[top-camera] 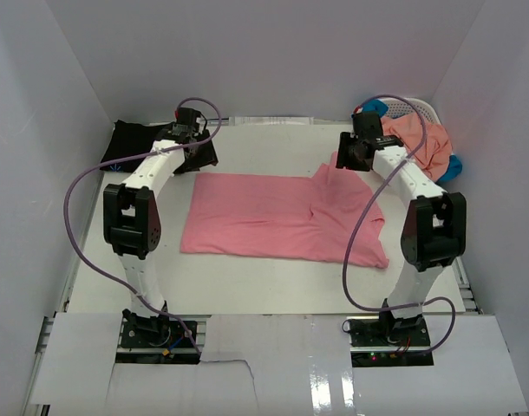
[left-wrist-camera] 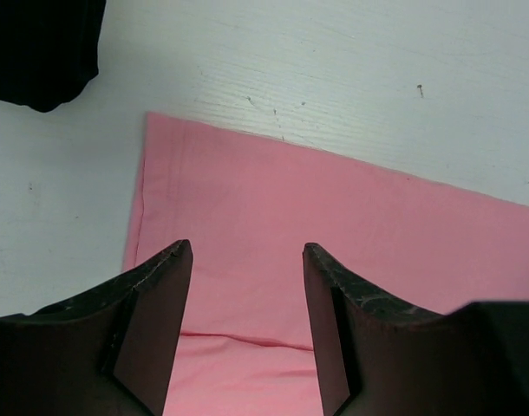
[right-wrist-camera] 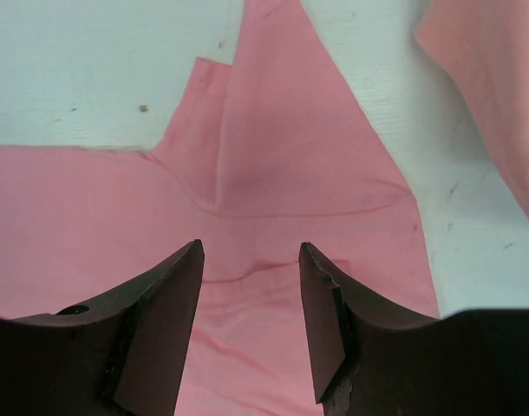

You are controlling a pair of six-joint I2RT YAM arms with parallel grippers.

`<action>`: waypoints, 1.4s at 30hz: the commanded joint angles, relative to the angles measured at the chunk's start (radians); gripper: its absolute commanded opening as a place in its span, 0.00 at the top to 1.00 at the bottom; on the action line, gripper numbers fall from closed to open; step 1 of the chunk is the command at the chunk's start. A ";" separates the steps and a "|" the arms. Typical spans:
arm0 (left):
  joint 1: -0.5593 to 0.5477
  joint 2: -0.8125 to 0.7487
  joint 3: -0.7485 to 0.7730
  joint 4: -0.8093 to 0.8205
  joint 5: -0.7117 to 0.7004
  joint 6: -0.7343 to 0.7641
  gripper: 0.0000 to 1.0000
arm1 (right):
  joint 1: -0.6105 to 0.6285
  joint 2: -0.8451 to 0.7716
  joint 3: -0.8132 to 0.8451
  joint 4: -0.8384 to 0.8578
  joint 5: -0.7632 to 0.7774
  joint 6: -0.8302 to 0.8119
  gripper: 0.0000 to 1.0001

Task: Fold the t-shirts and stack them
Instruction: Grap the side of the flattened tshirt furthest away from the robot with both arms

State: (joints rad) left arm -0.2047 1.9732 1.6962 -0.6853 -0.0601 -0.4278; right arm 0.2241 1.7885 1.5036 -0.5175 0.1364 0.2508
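A rose-pink t-shirt (top-camera: pixel 273 217) lies spread on the white table, sleeves at its right end. My left gripper (top-camera: pixel 198 147) is open and empty above the shirt's far left corner (left-wrist-camera: pixel 247 208). My right gripper (top-camera: pixel 349 156) is open and empty above the far sleeve (right-wrist-camera: pixel 282 156). A black t-shirt (top-camera: pixel 134 143) lies folded at the far left, also in the left wrist view (left-wrist-camera: pixel 39 43). A salmon-orange t-shirt (top-camera: pixel 421 139) hangs out of the basket, over a bright blue one (top-camera: pixel 453 167); the salmon one also shows in the right wrist view (right-wrist-camera: pixel 490 69).
A white lattice basket (top-camera: pixel 421 108) stands at the far right corner. White walls close in the table on three sides. Purple cables loop beside both arms.
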 commanded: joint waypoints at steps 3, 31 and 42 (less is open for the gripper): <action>0.007 0.027 0.043 0.006 0.010 -0.005 0.35 | -0.020 0.184 0.125 0.062 -0.010 -0.025 0.44; 0.014 0.142 0.135 -0.007 0.000 0.001 0.36 | -0.086 0.526 0.414 0.272 -0.126 -0.099 0.47; 0.014 0.127 0.095 0.009 0.008 0.004 0.36 | -0.088 0.511 0.334 0.398 -0.126 -0.110 0.49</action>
State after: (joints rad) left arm -0.1955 2.1326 1.7969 -0.6949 -0.0662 -0.4267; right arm 0.1440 2.3215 1.8286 -0.1898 0.0174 0.1524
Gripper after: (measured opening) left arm 0.641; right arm 0.514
